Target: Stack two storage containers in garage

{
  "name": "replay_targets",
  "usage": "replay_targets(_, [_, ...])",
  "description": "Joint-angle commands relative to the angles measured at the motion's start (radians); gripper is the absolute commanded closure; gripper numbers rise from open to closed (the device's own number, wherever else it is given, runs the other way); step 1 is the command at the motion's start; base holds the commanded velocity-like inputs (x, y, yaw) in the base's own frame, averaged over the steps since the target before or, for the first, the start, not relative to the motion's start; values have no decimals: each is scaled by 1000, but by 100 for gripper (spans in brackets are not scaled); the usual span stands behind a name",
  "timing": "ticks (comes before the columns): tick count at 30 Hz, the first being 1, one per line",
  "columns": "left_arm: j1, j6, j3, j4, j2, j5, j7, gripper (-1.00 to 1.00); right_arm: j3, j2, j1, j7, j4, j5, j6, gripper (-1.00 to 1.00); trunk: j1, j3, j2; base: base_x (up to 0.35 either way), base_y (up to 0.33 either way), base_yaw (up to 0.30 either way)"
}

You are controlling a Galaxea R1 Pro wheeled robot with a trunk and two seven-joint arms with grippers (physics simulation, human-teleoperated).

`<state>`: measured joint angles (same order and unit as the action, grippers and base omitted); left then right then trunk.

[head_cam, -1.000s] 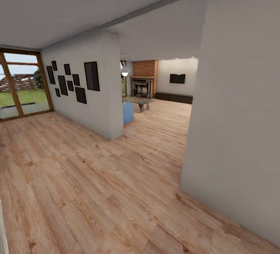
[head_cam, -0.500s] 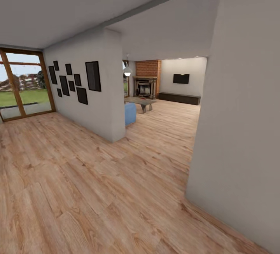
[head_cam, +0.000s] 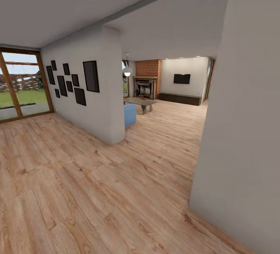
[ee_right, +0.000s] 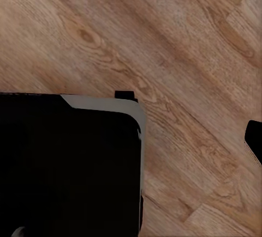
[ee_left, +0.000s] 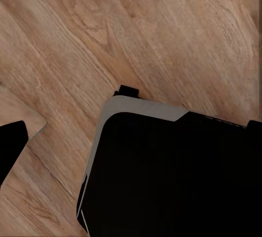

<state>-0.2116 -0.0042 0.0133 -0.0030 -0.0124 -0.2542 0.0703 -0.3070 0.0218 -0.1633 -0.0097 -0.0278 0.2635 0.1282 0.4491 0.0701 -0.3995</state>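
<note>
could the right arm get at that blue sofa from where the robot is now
Probably not. The blue sofa sits far off across the wood floor, half hidden behind the wall corner. The right wrist view looks down at floor planks beside the robot's dark base.

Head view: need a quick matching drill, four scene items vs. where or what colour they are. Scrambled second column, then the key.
Column 1:
1. black picture frames
2. brick fireplace
3. blue sofa end
4. wall-mounted TV

Column 2:
A. on the far white wall, above a low dark cabinet
B. just behind the corner of the partition wall
C. clustered on the partition wall's face
D. red-brown, at the far end of the room

Pairs: 1-C, 2-D, 3-B, 4-A
</note>
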Motion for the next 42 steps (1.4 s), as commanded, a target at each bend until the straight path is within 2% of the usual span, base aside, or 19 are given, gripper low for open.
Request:
replay_targets(1, [0, 0, 1, 0, 0, -3, 2, -100, -9, 0, -1, -1, -3, 9, 5, -100, 1, 0, -1, 322, 0, 0])
replay_targets(42, [0, 0, 2, 0, -1, -3, 2, -100, -7, -3, -1, -1, -3, 8, 6, -100, 1, 0, -1, 322, 0, 0])
